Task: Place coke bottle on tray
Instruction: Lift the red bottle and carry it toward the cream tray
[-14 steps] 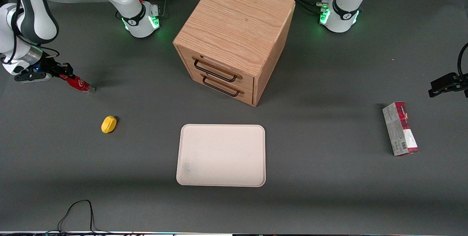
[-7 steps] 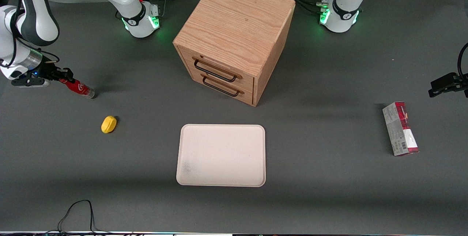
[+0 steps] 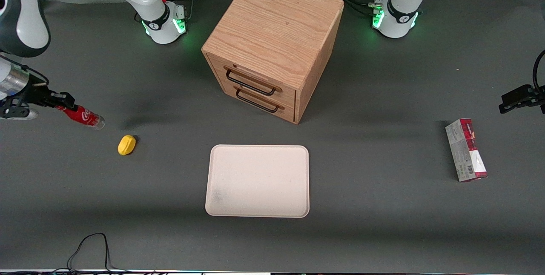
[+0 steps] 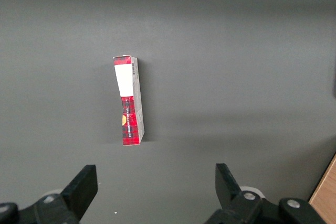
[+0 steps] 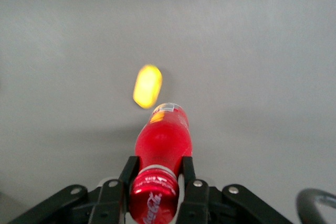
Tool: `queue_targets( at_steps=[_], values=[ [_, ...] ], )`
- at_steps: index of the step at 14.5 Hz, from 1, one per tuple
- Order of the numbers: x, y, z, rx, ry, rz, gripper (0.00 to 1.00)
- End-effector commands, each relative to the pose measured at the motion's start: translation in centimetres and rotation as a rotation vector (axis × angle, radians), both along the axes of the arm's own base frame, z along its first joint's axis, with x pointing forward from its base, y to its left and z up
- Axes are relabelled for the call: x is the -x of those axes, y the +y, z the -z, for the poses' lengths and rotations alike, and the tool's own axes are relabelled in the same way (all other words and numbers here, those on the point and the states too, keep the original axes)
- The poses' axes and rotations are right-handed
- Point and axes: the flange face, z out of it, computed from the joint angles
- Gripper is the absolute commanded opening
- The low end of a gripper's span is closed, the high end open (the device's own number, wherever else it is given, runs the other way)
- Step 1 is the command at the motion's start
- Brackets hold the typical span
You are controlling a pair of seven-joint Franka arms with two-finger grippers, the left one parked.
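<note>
My right gripper (image 3: 59, 103) is at the working arm's end of the table, lifted off the surface and shut on the cap end of the coke bottle (image 3: 83, 116). The bottle is red with white script and hangs tilted, its clear bottom pointing down toward the table. In the right wrist view the gripper (image 5: 157, 174) has both fingers pressed on the bottle's red cap. The cream tray (image 3: 258, 180) lies flat near the table's middle, nearer the front camera than the wooden cabinet, well away from the gripper.
A small yellow object (image 3: 126, 144) lies on the table just below the bottle, also in the right wrist view (image 5: 147, 86). A wooden two-drawer cabinet (image 3: 272, 41) stands mid-table. A red-and-grey carton (image 3: 466, 150) lies toward the parked arm's end. A black cable (image 3: 87, 247) loops at the front edge.
My gripper has lifted the coke bottle off the table and carried it nearer the front camera and outward toward the table's end. Nothing else moved.
</note>
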Motion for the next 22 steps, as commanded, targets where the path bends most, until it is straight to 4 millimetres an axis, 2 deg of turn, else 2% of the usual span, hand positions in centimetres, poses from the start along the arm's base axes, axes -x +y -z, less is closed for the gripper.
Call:
queue_targets(
  at_steps=[1, 4, 6, 7, 8, 10, 11, 12, 15, 16, 17, 20, 22],
  values=[
    [-4.5, 3.1, -3.8, 0.015, -0.013, 0.019, 0.0],
    [-8.5, 8.4, -7.7, 0.01, -0.007, 0.035, 0.0],
    [-11.4, 11.6, -9.0, 0.022, 0.026, 0.064, 0.0],
    [-12.6, 13.8, -9.5, 0.012, 0.038, 0.06, 0.0],
    [-13.5, 15.9, -10.3, -0.002, 0.03, 0.069, 0.0],
    [-14.5, 18.6, -11.7, -0.031, -0.005, 0.055, 0.0],
    [-14.9, 19.9, -11.8, -0.04, -0.015, 0.035, 0.0],
    [-15.4, 21.9, -11.5, -0.056, -0.023, 0.003, 0.0],
    [-17.6, 29.5, -8.5, -0.1, -0.063, -0.004, 0.0],
    [-18.3, 31.4, -6.8, -0.078, -0.081, 0.003, 0.0],
    [-18.4, 34.0, -5.3, -0.05, -0.1, -0.007, 0.0],
    [-19.6, 38.2, 0.8, -0.029, -0.117, -0.013, 0.0],
    [-20.6, 38.9, 4.5, -0.043, -0.127, -0.003, 0.0]
  ],
)
